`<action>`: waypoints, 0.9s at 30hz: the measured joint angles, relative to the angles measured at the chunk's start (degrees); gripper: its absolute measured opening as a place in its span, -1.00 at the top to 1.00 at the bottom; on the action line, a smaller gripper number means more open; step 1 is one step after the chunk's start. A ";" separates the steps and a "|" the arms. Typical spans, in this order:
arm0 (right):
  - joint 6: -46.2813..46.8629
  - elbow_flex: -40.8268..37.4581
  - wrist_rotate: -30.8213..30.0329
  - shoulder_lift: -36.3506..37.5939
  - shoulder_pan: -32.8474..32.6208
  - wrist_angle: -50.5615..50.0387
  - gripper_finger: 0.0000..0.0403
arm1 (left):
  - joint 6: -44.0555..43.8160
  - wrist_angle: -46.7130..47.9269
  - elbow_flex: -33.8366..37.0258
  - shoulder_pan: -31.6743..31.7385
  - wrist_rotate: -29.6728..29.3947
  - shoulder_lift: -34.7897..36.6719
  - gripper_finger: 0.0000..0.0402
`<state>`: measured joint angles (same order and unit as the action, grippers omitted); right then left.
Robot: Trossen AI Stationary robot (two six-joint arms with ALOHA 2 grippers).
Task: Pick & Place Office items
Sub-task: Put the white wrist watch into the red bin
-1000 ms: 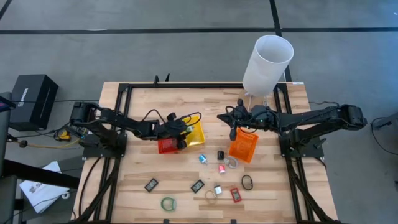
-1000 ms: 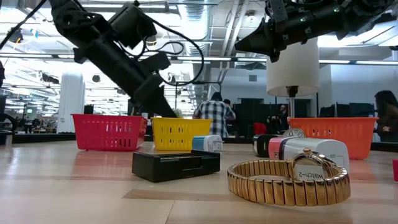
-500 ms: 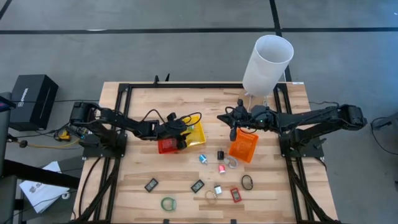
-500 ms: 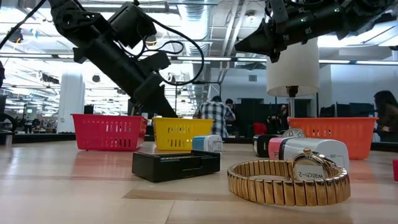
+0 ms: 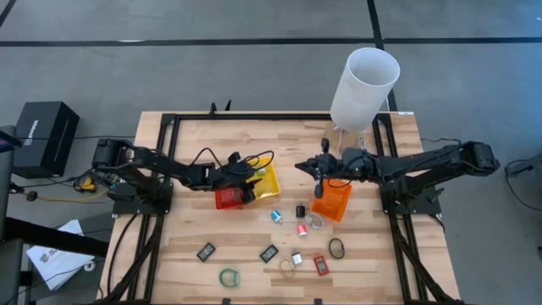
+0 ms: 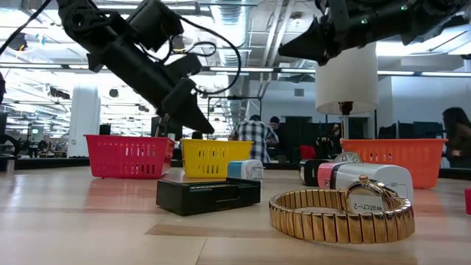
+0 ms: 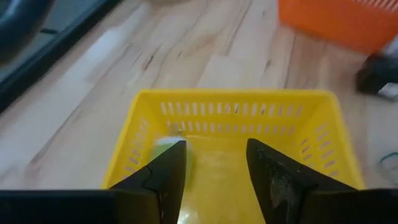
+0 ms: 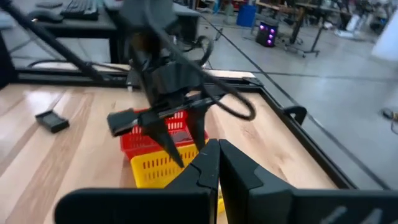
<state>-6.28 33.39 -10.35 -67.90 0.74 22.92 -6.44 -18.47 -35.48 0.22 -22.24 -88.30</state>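
Two arms aloft: our left gripper (image 7: 211, 180), jaws parted, hangs above the yellow tray (image 7: 339, 134) holding a pale green item (image 7: 166, 149), drop seemingly done; right gripper (image 8: 217, 163) closed, empty, above the orange tray (image 5: 332, 199); next, reach the loose items (image 5: 301, 229) mid-table.

A pale, matt wood-plank bench (image 6: 73, 221) is carrying a glossy gold metal watch band (image 6: 340, 215), a matt black block (image 6: 208, 195) and slotted plastic baskets (image 7: 230, 118).

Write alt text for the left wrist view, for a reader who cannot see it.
The left gripper, fingers open and empty, hangs over a yellow tray on the wooden table; a small pale green item lies inside the tray. An orange tray sits farther off.
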 joint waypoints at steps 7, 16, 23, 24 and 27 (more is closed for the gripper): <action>0.01 0.00 0.00 0.00 -1.61 0.28 0.98 | 0.11 0.09 -0.04 -2.31 0.00 7.28 0.28; 6.27 0.00 -0.01 0.00 -4.10 0.20 0.73 | 0.13 0.08 -0.01 -5.57 0.04 15.75 0.33; 6.29 -0.05 0.00 -0.94 -8.87 0.16 0.59 | 0.15 -0.15 -0.03 -5.72 0.02 17.86 0.35; 6.29 0.02 0.00 -1.44 -9.43 0.71 0.58 | 0.15 0.09 -0.01 -5.66 0.02 17.83 0.35; 6.29 -0.17 -0.04 -2.02 -11.00 0.54 0.58 | 0.17 -0.06 -0.01 -5.22 0.04 17.78 0.35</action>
<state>0.01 33.21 -10.39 -69.92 -10.27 23.46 -6.26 -18.53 -35.48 -4.99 -22.20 -70.51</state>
